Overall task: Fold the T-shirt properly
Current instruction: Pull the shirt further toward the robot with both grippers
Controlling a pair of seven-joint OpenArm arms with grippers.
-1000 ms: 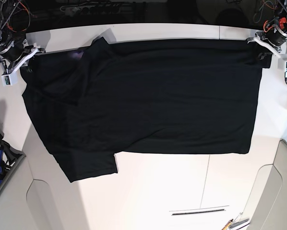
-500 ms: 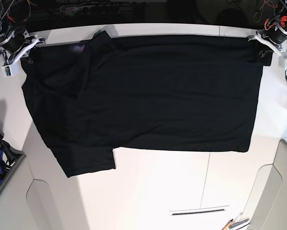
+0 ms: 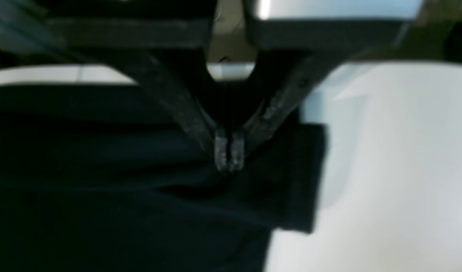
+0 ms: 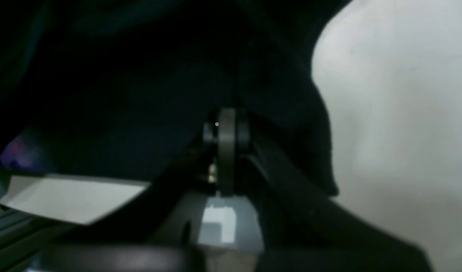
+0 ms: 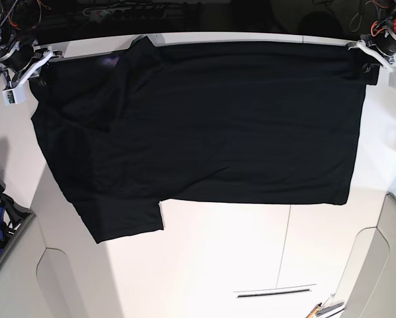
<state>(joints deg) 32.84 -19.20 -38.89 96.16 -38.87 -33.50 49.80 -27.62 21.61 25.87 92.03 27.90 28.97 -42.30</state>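
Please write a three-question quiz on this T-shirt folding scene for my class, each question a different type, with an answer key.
1. Multiple choice: What colour is most of the visible T-shirt?
A) white
B) black
C) red

2. True or false: In the base view, the left gripper is at the T-shirt's upper right corner area.

3. Fill in the blank: In the right wrist view, a small patch of ______ print shows near the T-shirt's edge, off to one side of the right gripper.

Key: 1. B; 2. True; 3. purple
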